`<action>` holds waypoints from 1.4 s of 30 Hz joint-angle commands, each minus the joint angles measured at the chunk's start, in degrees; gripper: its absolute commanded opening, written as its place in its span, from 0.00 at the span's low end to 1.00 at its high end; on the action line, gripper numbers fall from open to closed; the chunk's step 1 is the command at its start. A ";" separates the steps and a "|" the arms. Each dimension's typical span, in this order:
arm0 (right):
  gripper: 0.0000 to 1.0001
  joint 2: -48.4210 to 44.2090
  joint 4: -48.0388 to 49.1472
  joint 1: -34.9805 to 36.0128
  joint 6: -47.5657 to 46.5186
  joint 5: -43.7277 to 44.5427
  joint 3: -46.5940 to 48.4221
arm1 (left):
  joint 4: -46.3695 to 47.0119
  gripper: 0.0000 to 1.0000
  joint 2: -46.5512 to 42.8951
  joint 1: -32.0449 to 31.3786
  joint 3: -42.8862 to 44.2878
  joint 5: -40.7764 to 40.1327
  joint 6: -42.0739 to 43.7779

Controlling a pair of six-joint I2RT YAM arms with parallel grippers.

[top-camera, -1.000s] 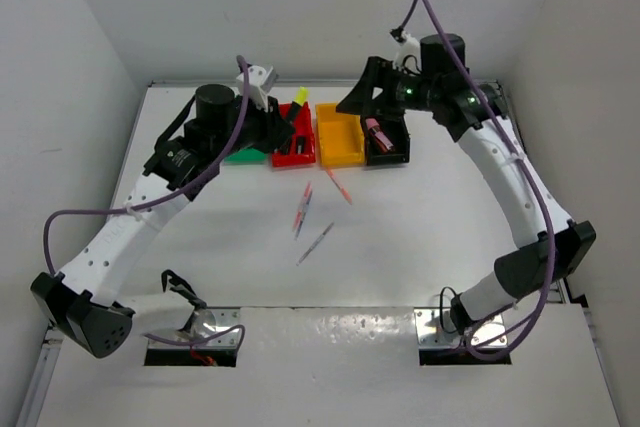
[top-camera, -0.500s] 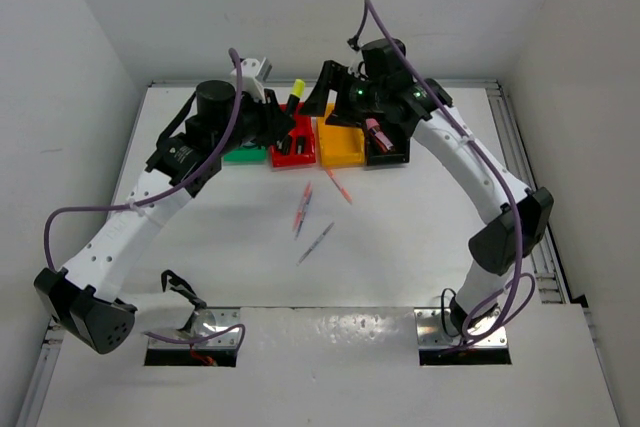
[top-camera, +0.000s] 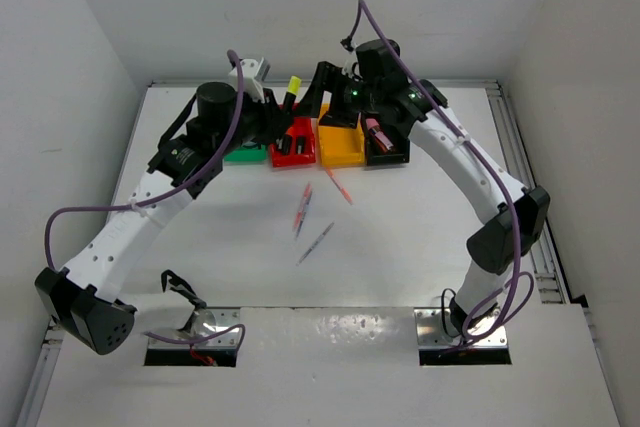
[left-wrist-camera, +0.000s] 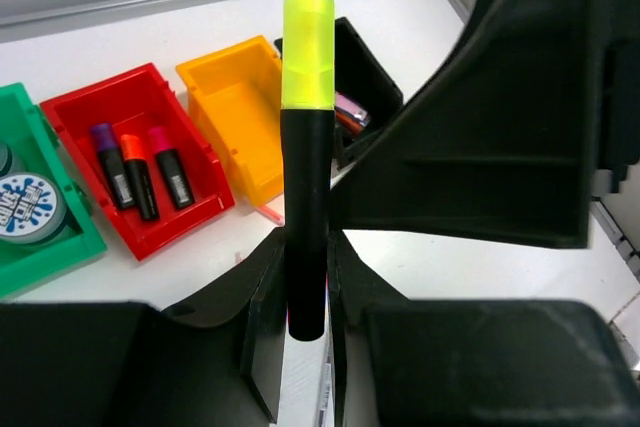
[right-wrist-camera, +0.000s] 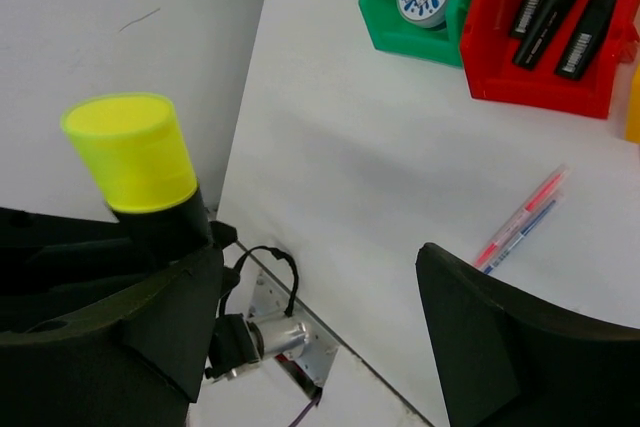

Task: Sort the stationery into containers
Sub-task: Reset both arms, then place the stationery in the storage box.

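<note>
My left gripper (top-camera: 283, 115) (left-wrist-camera: 307, 282) is shut on a black highlighter with a yellow cap (top-camera: 293, 86) (left-wrist-camera: 307, 47) and holds it upright above the red bin (top-camera: 293, 150). My right gripper (top-camera: 324, 99) (right-wrist-camera: 320, 337) is open and empty, right next to it. In the right wrist view the yellow cap (right-wrist-camera: 130, 152) stands by its left finger, not between the jaws. The red bin (left-wrist-camera: 75, 117) holds purple, orange and pink-capped highlighters. The green bin (left-wrist-camera: 60, 247) holds a blue-white roll (left-wrist-camera: 25, 202). The yellow-orange bin (left-wrist-camera: 240, 112) looks empty. The black bin (top-camera: 386, 143) holds pink items.
Several thin pens lie loose on the white table in front of the bins: a pair (top-camera: 302, 207) (right-wrist-camera: 520, 222), one pink (top-camera: 338, 185), one grey (top-camera: 316, 243). The bins stand in a row against the back wall. Both arms crowd the space above the bins.
My right arm swung left from above the black bin to beside the held highlighter. My left gripper stayed almost in place with the highlighter.
</note>
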 commanded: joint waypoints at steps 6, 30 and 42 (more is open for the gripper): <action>0.77 -4.66 7.23 -0.13 1.55 -3.33 -1.70 | 2.48 0.00 -1.44 0.33 -1.25 -0.40 -1.66; 0.28 1.40 13.39 0.84 6.57 -6.41 -1.61 | 5.20 0.03 -1.18 0.32 -2.66 4.53 -2.81; 0.00 9.92 10.58 -0.74 -6.50 -1.15 4.01 | -5.23 1.00 1.01 6.64 2.59 -4.96 4.47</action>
